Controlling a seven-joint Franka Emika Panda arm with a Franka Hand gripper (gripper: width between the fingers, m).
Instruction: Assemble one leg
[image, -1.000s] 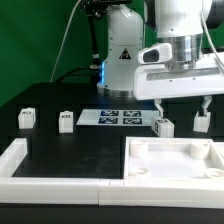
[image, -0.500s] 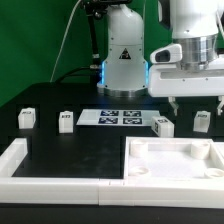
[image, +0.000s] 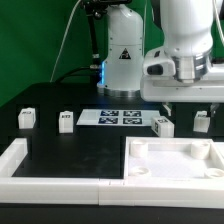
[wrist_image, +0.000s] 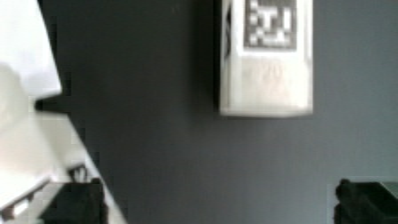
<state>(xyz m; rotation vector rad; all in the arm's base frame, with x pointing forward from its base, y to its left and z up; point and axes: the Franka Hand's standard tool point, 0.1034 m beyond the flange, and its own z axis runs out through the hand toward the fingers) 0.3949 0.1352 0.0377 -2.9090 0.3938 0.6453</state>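
Four small white legs with tags stand on the black table in the exterior view: one (image: 26, 118) at the left, one (image: 66, 122) beside it, one (image: 163, 125) and one (image: 202, 120) at the right. My gripper (image: 185, 104) hangs open and empty above the two right legs, touching neither. In the wrist view one leg (wrist_image: 267, 62) lies on the dark table ahead of the open gripper (wrist_image: 217, 202). The dark fingertips (wrist_image: 71, 200) stand wide apart with nothing between them.
The large white tray-like part (image: 175, 150) lies in front at the right, and its edge shows in the wrist view (wrist_image: 22, 110). The marker board (image: 120, 117) lies behind the legs. A white rim (image: 15, 158) runs along the front left. The robot base stands behind.
My gripper has stayed at the same height over the two right legs, shifting only a little sideways. It stays open. The legs have not moved.
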